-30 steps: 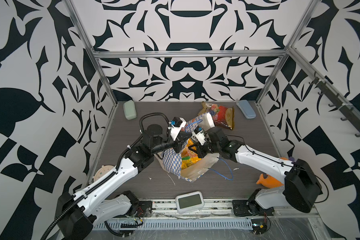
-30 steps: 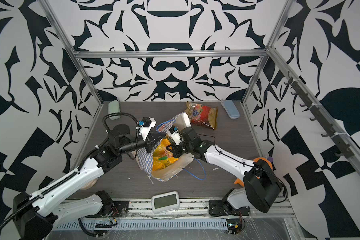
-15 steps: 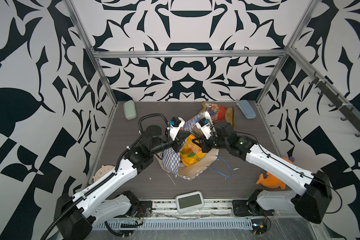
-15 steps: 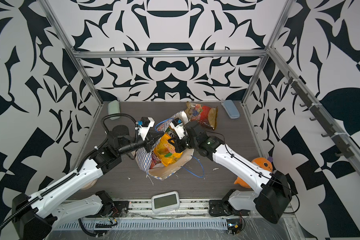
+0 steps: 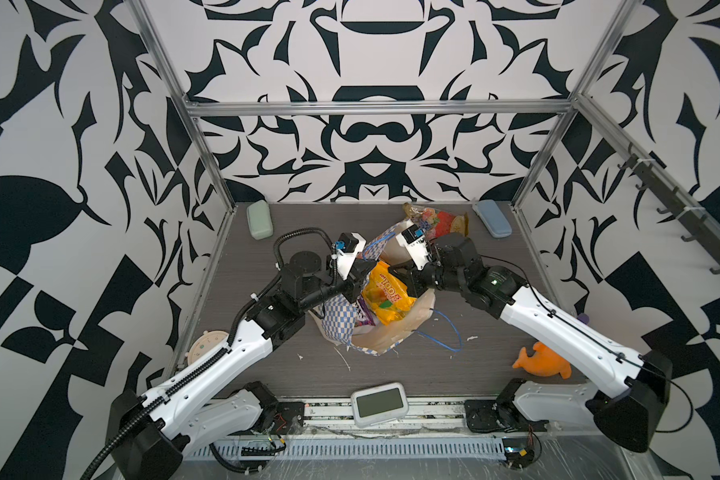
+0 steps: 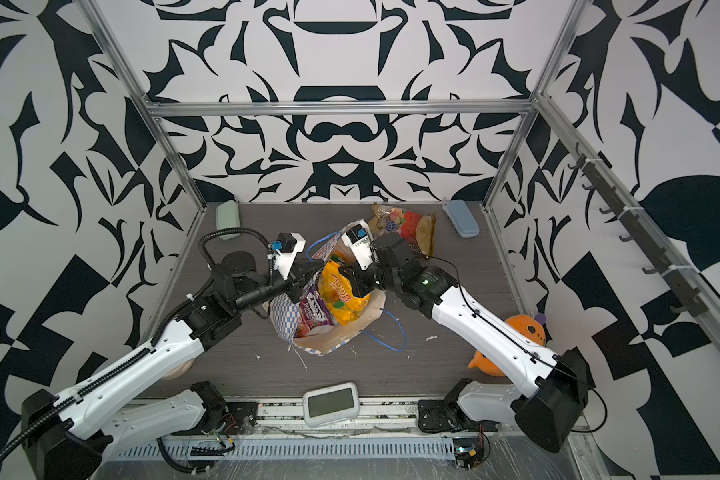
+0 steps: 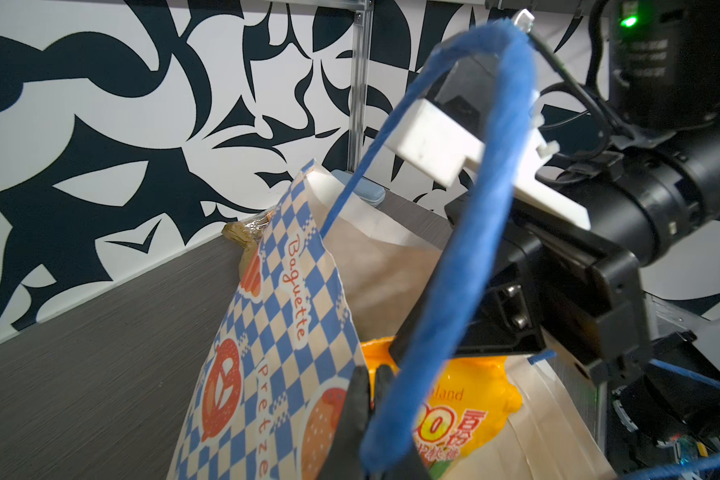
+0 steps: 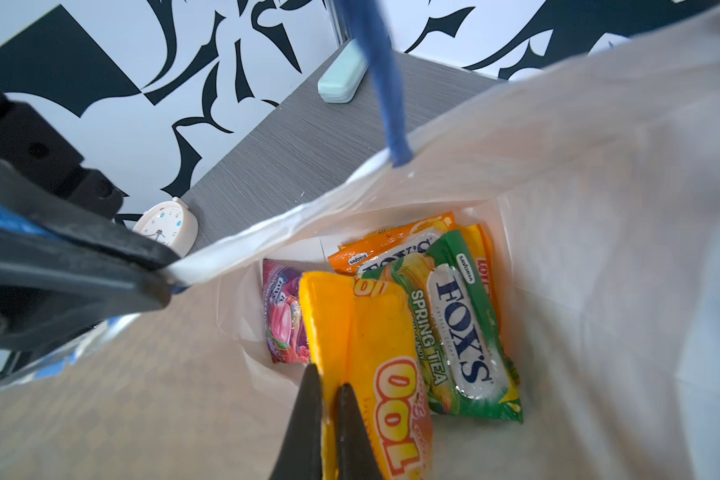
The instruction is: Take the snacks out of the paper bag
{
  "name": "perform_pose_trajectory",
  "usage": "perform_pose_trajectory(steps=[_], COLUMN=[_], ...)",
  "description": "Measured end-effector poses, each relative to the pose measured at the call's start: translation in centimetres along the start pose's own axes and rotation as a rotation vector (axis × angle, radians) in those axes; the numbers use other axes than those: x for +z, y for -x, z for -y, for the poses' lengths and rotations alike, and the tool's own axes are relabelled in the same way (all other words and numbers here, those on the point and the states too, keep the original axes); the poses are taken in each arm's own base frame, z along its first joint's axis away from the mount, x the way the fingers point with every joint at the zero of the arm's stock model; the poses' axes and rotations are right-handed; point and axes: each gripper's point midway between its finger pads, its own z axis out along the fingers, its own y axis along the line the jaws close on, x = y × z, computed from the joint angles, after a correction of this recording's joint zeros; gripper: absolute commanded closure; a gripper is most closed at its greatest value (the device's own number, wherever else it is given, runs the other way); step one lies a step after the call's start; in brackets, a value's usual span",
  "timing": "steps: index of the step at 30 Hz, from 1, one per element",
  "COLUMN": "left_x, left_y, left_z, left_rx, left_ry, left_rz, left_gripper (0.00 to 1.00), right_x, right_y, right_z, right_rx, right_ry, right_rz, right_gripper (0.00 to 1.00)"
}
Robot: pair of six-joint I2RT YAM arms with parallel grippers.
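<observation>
The right gripper, reaching in from 3 o'clock, is pinching the yellow-orange packet between tight jaws, apparently drawing it out of the paper bag. The left gripper, at 9 o'clock, is clamping the bag's rim. A red-gold packet is lying outside at 1 o'clock, and the green packet is waiting inside. Next, the held packet is likely needing a lift clear of the rim and the blue cord handle.

Grey table bears paper bag, red packet, green case, blue case, plush, clock
</observation>
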Motion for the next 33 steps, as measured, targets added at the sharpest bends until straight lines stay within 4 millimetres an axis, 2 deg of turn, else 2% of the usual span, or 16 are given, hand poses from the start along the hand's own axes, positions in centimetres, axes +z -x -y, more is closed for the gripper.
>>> perform_pose_trajectory(steps=[6, 7, 9, 12, 14, 17, 19, 24, 29, 30, 33], left_x=[-0.1, -0.1, -0.1, -0.1, -0.1, -0.1, -0.1, -0.1, -0.1, -0.1, -0.1], left_y=[-0.2, -0.1, 0.1, 0.0, 0.1, 0.1, 0.1, 0.1, 0.1, 0.1, 0.1], left_z=[-0.2, -0.2, -0.1, -0.1, -0.2, -0.2, -0.2, -0.1, 0.0, 0.0, 0.0], left_rx=[0.002, 0.003, 0.004, 0.006, 0.007, 0.008, 0.010, 0.010, 0.010, 0.010, 0.010], left_ry=[0.013, 0.013, 0.011, 0.012, 0.014, 0.013, 0.013, 0.011, 0.006, 0.006, 0.006], left_rz=[0.001, 0.004, 0.011, 0.009, 0.010, 0.009, 0.010, 0.010, 0.009, 0.009, 0.009], left_gripper=[1.00, 1.00, 1.00, 1.00, 1.00, 1.00, 1.00, 1.00, 1.00, 1.00, 1.00], right_x=[1.0, 1.4, 2.2, 2.7, 2.4, 1.6, 1.0, 0.9, 2.3, 2.9, 4.6], right_y=[-1.3, -1.9, -2.6, -3.2, -2.9, -2.5, -2.7, -4.1, -7.2, -7.7, -8.2], right_z=[-0.7, -0.8, -0.8, -0.2, 0.4, 0.7, 0.6, 0.9, 1.6, 1.6, 1.1], right_rx=[-0.041, -0.042, -0.037, -0.029, -0.026, -0.030, -0.025, 0.002, 0.032, 0.040, 0.066], right_ry=[0.016, 0.019, 0.022, -0.008, -0.043, -0.075, -0.071, -0.083, -0.078, -0.065, -0.013], right_rz=[-0.030, -0.047, -0.074, -0.090, -0.079, -0.055, -0.046, -0.074, -0.153, -0.172, -0.191], right_gripper=[1.00, 0.93, 0.70, 0.51, 0.27, 0.21, 0.12, 0.07, 0.07, 0.08, 0.26])
